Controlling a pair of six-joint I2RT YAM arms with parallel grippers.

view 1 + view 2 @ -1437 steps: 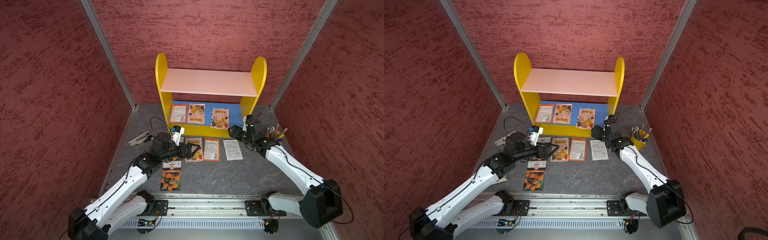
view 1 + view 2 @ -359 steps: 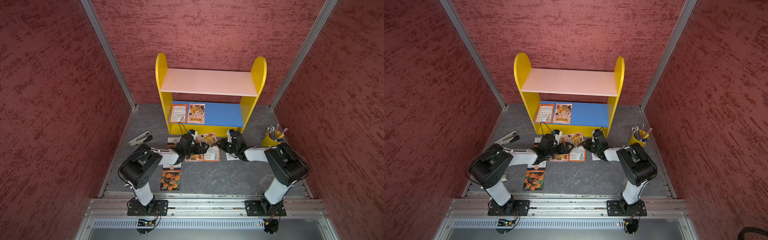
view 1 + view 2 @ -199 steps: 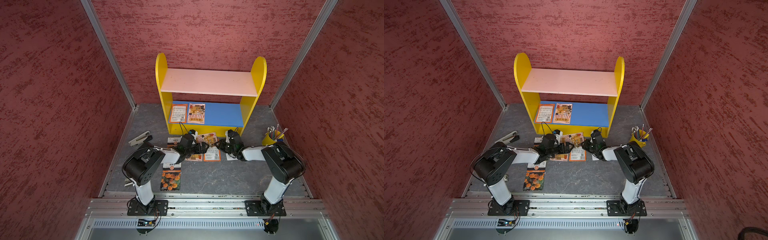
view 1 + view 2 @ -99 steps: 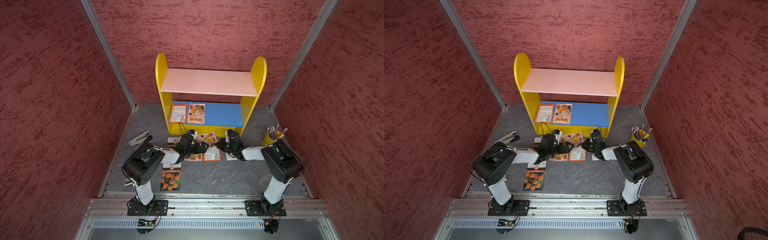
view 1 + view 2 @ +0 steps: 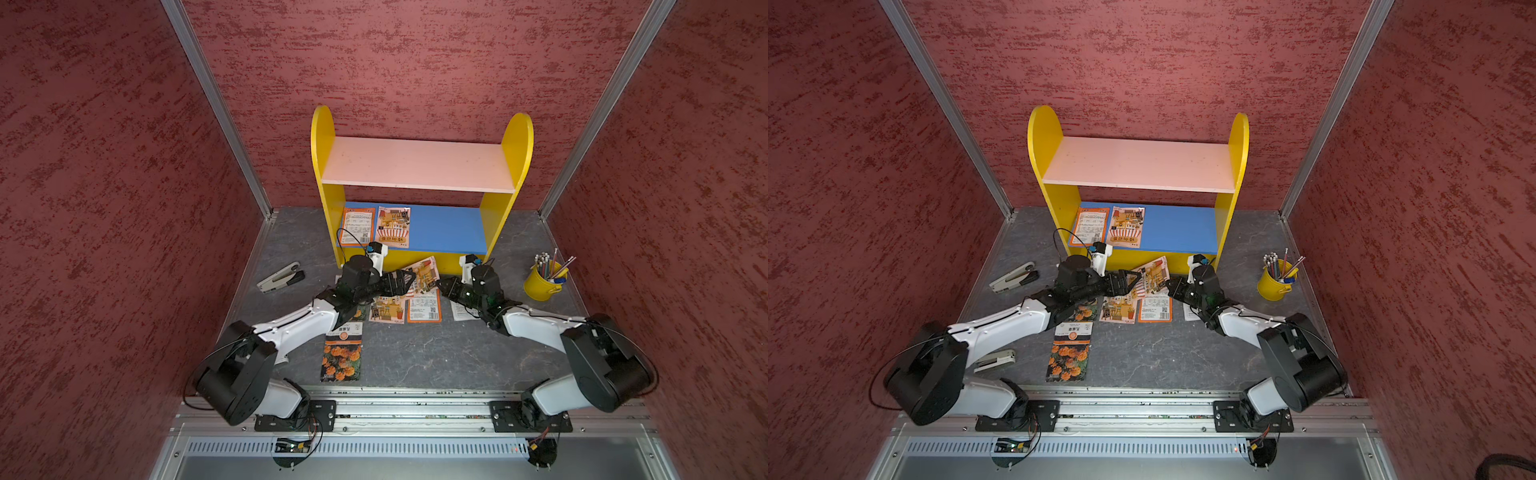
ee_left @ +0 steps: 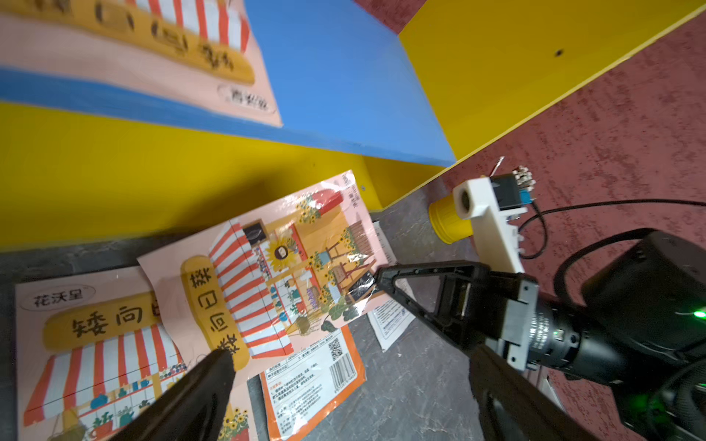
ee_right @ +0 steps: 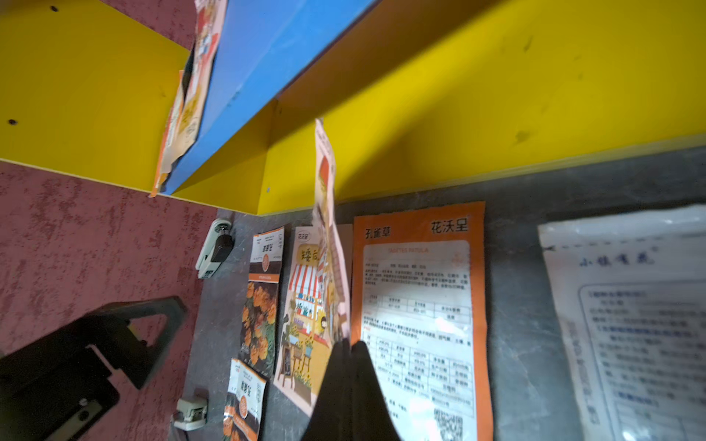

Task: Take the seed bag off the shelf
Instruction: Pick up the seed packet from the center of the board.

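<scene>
Pinching the 3 o'clock edge of the seed bag [image 5: 422, 276], the right claw [image 5: 439, 285] is pressing its fingers together on the foil. The right wrist view is showing the bag [image 7: 329, 229] standing nearly on edge above the claw tips.

The bag is sitting off the shelf [image 5: 419, 166], at the shelf's 6 o'clock, just in front of the yellow base strip [image 5: 453, 262]. Whether its far corner is touching the strip cannot be told. Its lower part is overlapping a matching awning packet [image 5: 386, 309] and an orange-bordered packet [image 5: 424, 305], both lying flat on the tabletop [image 5: 415, 357].

The left claw [image 5: 405, 281] is holding its fingers spread wide at the bag's 9 o'clock and is gripping nothing. One finger [image 6: 206, 374] is hovering over the bag's printed title.

On the blue lower board [image 5: 449, 228], two packets [image 5: 376, 226] are lying side by side at its 9 o'clock end.

Surrounding items in both top views:
- A yellow pencil cup [image 5: 1276, 284] is standing at the bag's 3 o'clock.
- A stapler [image 5: 1013, 276] is lying at its 9 o'clock.
- A marigold packet [image 5: 1069, 355] is lying at its 7 o'clock.
- A white packet [image 5: 459, 309] is lying partly under the right arm.
</scene>
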